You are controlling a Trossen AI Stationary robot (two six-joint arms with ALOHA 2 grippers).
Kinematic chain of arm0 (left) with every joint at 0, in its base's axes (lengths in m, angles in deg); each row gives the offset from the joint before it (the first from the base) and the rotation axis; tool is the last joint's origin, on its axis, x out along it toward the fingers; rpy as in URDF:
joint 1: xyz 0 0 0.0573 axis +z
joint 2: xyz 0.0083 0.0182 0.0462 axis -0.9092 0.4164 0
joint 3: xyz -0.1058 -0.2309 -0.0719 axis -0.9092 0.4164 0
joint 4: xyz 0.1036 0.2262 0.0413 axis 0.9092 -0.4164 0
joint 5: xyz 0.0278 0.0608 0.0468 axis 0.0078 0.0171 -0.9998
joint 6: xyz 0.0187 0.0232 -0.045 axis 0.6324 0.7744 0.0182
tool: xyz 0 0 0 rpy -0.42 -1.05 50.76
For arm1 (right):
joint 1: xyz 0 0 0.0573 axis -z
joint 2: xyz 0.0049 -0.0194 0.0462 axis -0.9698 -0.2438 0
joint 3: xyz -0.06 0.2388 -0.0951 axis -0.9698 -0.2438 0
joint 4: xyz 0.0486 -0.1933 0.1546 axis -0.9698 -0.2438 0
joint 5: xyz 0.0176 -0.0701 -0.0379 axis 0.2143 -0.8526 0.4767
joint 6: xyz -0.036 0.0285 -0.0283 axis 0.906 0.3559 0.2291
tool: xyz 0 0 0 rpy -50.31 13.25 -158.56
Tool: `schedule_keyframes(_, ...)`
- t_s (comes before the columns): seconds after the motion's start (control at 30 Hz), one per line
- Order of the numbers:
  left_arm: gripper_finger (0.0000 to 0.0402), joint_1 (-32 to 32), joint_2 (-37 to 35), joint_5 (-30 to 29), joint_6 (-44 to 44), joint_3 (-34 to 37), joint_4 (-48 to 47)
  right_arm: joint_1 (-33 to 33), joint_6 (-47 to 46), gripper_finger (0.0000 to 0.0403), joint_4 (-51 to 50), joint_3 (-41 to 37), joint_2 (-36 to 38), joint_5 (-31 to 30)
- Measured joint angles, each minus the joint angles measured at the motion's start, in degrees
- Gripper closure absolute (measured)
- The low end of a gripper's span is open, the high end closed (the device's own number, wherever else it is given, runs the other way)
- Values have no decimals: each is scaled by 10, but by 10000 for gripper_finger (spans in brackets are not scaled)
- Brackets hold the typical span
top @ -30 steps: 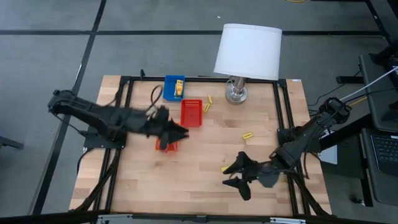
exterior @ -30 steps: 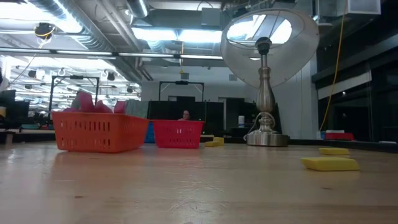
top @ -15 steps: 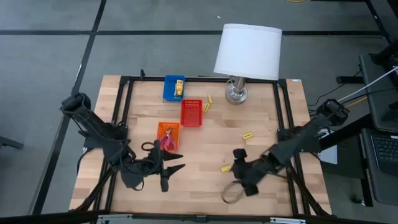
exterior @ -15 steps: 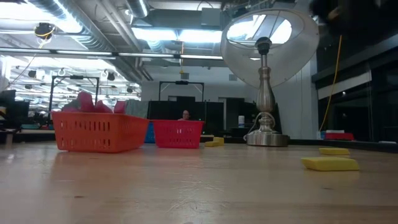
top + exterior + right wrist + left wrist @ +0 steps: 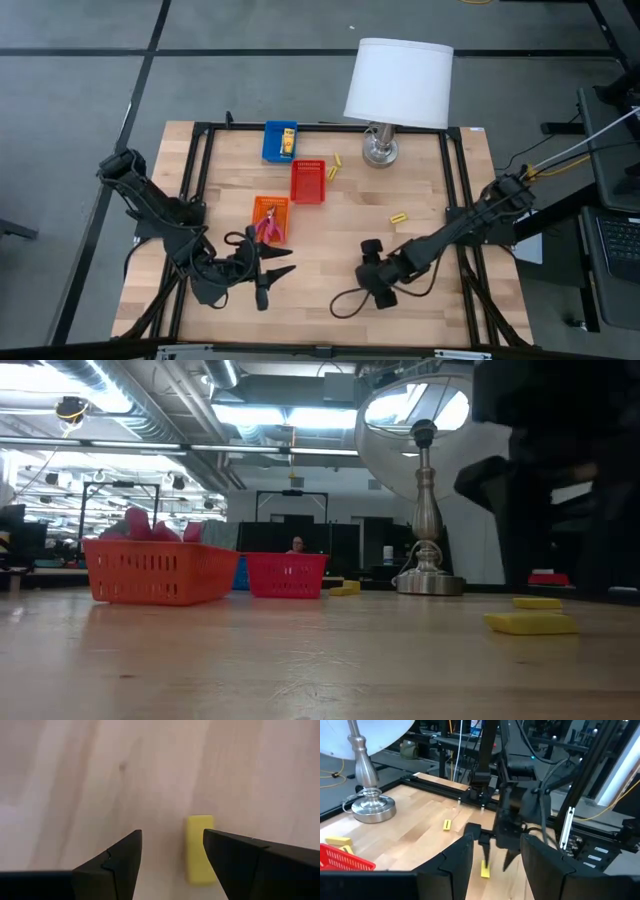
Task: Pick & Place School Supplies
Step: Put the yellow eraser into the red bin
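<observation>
A small yellow stub [image 5: 199,849] lies flat on the wooden table, near its front right. My right gripper [image 5: 172,840] hangs open just above it, pointing steeply down. The stub sits close by one finger [image 5: 235,857], which partly hides it. In the left wrist view the same stub [image 5: 484,869] shows below the right gripper's fingers [image 5: 486,851]. My left gripper [image 5: 275,280] is open with nothing in it. It hovers near the table's front left and points level toward the right arm. A pink-handled tool [image 5: 270,229] lies in the orange tray [image 5: 262,207].
A red tray [image 5: 308,182] and a blue tray [image 5: 272,142] holding a yellow packet [image 5: 289,140] stand toward the back. Behind them at the back right is the white-shaded lamp [image 5: 398,82]. Loose yellow pieces lie near the red tray [image 5: 334,166], and another [image 5: 399,217] lies at mid right.
My left gripper has swung from above the orange tray toward the table's near edge and down, rolling as it went, then held still. My right gripper has tipped to point downward and sunk toward the table, shifting a little left onto the yellow stub's spot.
</observation>
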Motion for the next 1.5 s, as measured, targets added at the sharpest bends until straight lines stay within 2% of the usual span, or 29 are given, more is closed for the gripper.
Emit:
schedule_keyframes(0.2, 242, 0, -6, 7, 0, 0, -1, 1, -10, 186, 4, -6, -8, -45)
schedule_keyframes(0.6, 242, 1, -15, 11, -4, 0, 0, 3, -68, 195, 49, -67, -6, -39)
schedule_keyframes(0.9, 242, 1, -17, 12, -15, 0, 0, -10, -85, 265, 64, -69, -7, -30)
schedule_keyframes(1.07, 242, 1, -17, 12, -22, 0, -10, -11, -110, 303, 106, -71, 4, -33)
schedule_keyframes(1.27, 242, 1, -17, 40, -147, 0, -114, -10, -144, 313, 171, -64, 24, -55)
schedule_keyframes(1.4, 242, 12, -4, 101, -270, 0, -158, -12, -129, 309, 166, -17, 45, -99)
schedule_keyframes(1.5, 242, 37, 14, 156, -393, 0, -147, -8, -83, 309, 135, 31, 47, -137)
